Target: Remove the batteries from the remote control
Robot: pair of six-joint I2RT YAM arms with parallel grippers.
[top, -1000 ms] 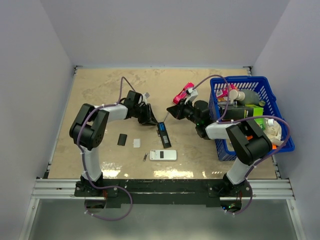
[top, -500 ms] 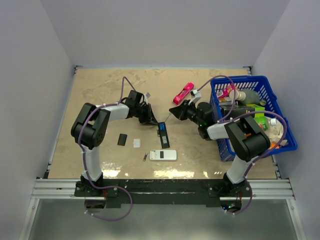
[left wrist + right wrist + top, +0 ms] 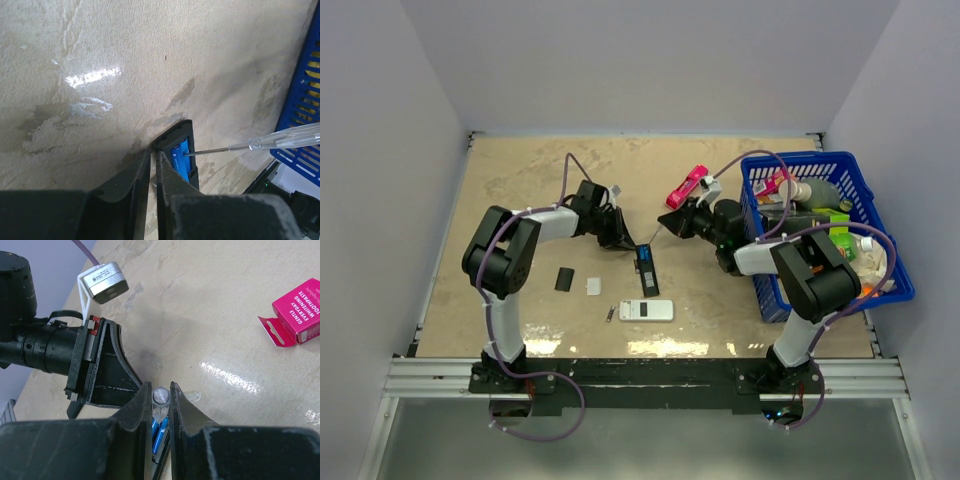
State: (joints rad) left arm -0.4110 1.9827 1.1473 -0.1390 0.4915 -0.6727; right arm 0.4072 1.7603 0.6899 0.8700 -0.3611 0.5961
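Note:
A black remote (image 3: 647,268) lies open-backed at mid-table with two blue batteries (image 3: 181,157) in its bay; they also show in the right wrist view (image 3: 159,432). My left gripper (image 3: 620,240) is shut, its tips (image 3: 154,155) pressed at the remote's far end. My right gripper (image 3: 672,224) is shut on a clear-handled screwdriver (image 3: 160,397). The screwdriver's metal shaft (image 3: 210,150) reaches the end of a blue battery. A small greyish battery (image 3: 610,314) lies by a white remote (image 3: 646,311).
A black cover (image 3: 564,279) and a white cover (image 3: 593,286) lie left of the remotes. A pink box (image 3: 688,186) lies behind my right gripper. A blue basket (image 3: 820,160) full of items stands at the right, close to the right arm.
My right wrist has shifted slightly back and to the right, with the screwdriver tip kept at the black remote. The left gripper has stayed on the remote's end.

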